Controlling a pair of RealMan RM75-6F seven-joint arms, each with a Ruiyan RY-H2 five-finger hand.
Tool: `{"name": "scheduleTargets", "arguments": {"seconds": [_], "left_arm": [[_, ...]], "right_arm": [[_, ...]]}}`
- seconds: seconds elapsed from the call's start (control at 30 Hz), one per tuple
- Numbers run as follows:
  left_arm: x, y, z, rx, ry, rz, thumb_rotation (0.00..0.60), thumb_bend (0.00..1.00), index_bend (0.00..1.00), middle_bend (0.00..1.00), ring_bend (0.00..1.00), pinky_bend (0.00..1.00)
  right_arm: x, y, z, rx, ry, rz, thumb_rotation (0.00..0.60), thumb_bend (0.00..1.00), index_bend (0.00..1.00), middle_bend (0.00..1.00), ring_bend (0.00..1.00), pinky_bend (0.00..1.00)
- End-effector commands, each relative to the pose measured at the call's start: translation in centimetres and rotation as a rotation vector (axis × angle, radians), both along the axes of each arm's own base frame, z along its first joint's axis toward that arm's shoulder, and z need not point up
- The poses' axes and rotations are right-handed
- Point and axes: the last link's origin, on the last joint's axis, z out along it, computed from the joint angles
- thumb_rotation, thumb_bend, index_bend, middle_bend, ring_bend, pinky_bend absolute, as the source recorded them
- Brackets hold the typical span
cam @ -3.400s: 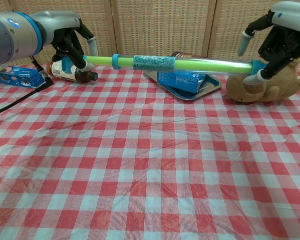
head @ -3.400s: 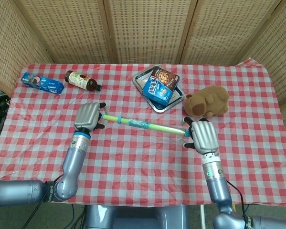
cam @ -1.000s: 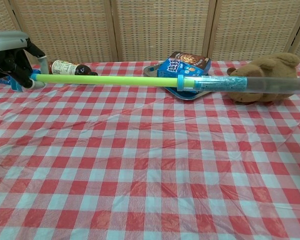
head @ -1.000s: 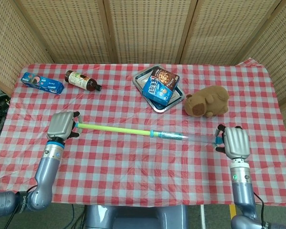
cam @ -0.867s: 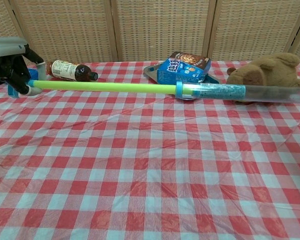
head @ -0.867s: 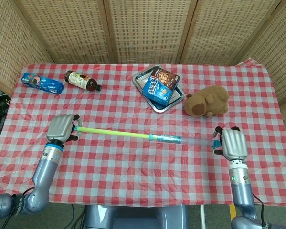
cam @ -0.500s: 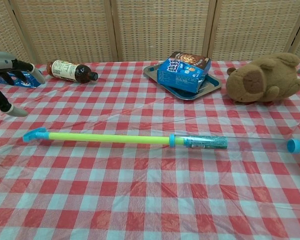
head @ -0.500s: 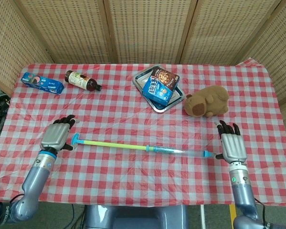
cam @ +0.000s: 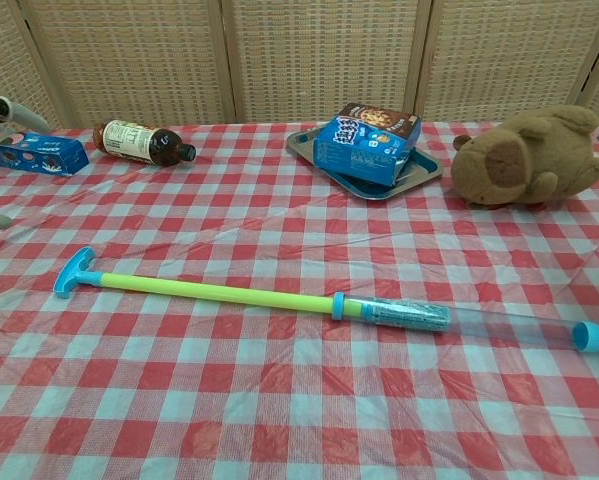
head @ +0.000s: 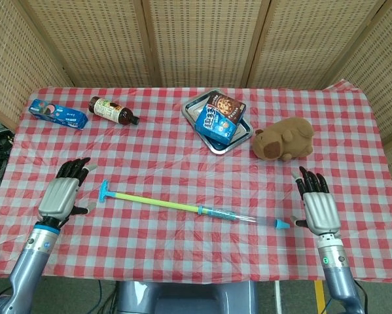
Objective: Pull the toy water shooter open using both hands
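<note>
The toy water shooter (head: 182, 207) (cam: 269, 296) lies pulled out long on the checked cloth. Its blue T-handle (head: 103, 191) (cam: 74, 271) points left, its green rod runs to a blue collar, and its clear barrel ends in a blue tip (head: 282, 224) (cam: 587, 335). My left hand (head: 62, 195) hovers left of the handle, fingers spread, holding nothing. My right hand (head: 319, 209) sits just right of the tip, fingers spread and empty. In the chest view only fingertips of the left hand (cam: 7, 108) show at the left edge.
A metal tray (head: 193, 104) (cam: 420, 170) holds one snack box at the back centre. A brown plush animal (head: 284, 139) (cam: 524, 156) lies right of it. A dark bottle (head: 112, 110) (cam: 139, 140) and a blue biscuit box (head: 57, 114) (cam: 29, 155) lie at the back left.
Both hands let go of the shooter and drew outward and back. The shooter dropped to the cloth and now lies slanted, handle end further from me.
</note>
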Motion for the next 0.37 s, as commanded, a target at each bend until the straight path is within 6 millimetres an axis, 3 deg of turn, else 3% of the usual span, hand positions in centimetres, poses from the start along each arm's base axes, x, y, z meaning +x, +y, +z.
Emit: {"name": "scheduleTargets", "arguments": {"seconds": [0.03,0.2,0.37], "left_arm": [[-2.7,-3.0,0.3,0.084,-0.013,-0.062,0.600,0.21,0.09,0.00,0.00,0.00],[-4.9,-5.9,0.3,0.188,0.069,-0.137,0.600,0.19,0.02,0.00,0.00,0.00],[-6.5,-8.3,0.3,0.268,0.141,-0.137,0.600,0.01,0.00,0.00,0.00,0.00]], "right_arm": [[-1.0,2.2,0.6,-0.030,-0.018,0.094,0.600,0.20,0.00,0.00,0.00,0.00],[-1.9,4.5,1.4,-0.058,-0.031,0.219,0.600,0.19,0.00,0.00,0.00,0.00],[-3.2,6.3,2.3,-0.097,-0.015,0.245,0.600,0.15,0.00,0.00,0.00,0.00]]}}
